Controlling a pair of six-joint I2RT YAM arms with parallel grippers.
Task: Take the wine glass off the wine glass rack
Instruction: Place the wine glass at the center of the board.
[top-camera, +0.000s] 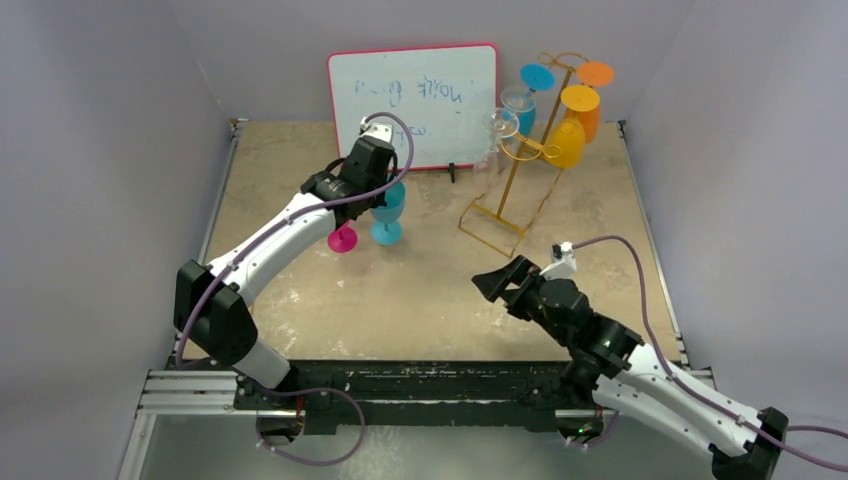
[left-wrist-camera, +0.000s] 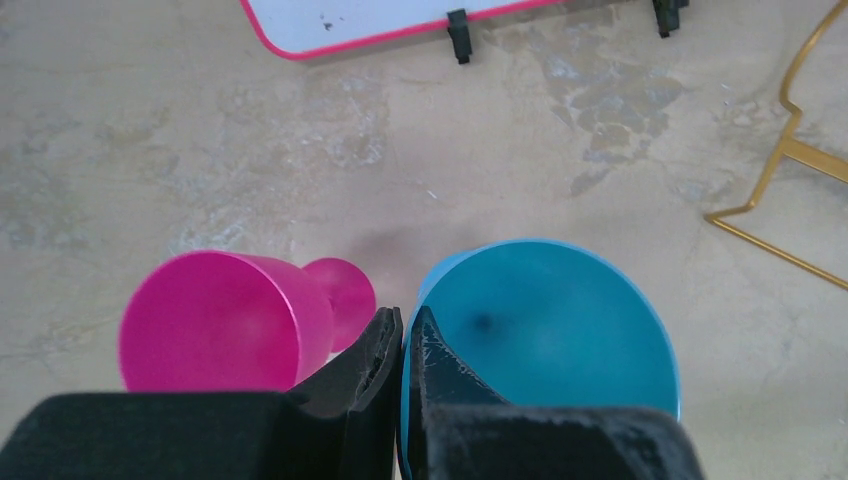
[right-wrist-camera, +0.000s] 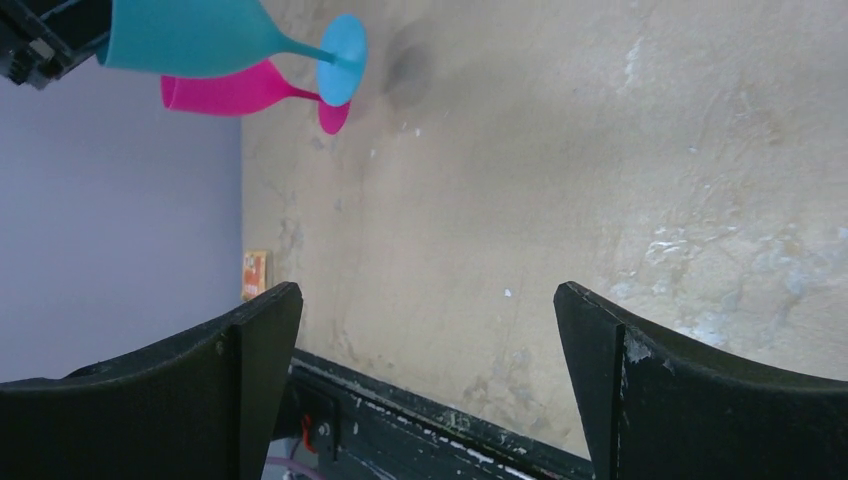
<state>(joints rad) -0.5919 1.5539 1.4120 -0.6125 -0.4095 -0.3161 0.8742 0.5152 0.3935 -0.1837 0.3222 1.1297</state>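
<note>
- Left pincer (left-wrist-camera: 403, 335): closed on the rim of the teal wine glass (left-wrist-camera: 545, 330). In my left wrist view, one finger (left-wrist-camera: 378, 345) sits outside the bowl and the other inside, with the rim pinched between them.
- The teal wine glass is upright and off the rack, left of the surface's middle and somewhat toward the far edge. I cannot tell whether its foot touches the surface (top-camera: 420, 300) or hangs just above it.
- A pink glass (left-wrist-camera: 215, 320) stands upright just beside the teal one, on the side toward the left edge. The two bowls are close; whether they touch I cannot tell.
- Right pincer (right-wrist-camera: 428, 292): wide open and gripping nothing. It hovers right of the middle, toward the near edge, well apart from both glasses and from the rack.
- Wine glass rack (top-camera: 524, 151): upright near the far right corner, its rectangular wire base flat on the surface.
- On the rack, hanging bowl-down with feet up: a blue glass (top-camera: 533, 85), an orange glass (top-camera: 590, 118), a yellow glass (top-camera: 567, 143) and two clear glasses (top-camera: 500, 125) on the side facing the whiteboard.
- A red-framed whiteboard (top-camera: 412, 100) stands at the middle of the far edge, between the left arm's reach and the rack. It bears faint writing that I cannot read.
</note>
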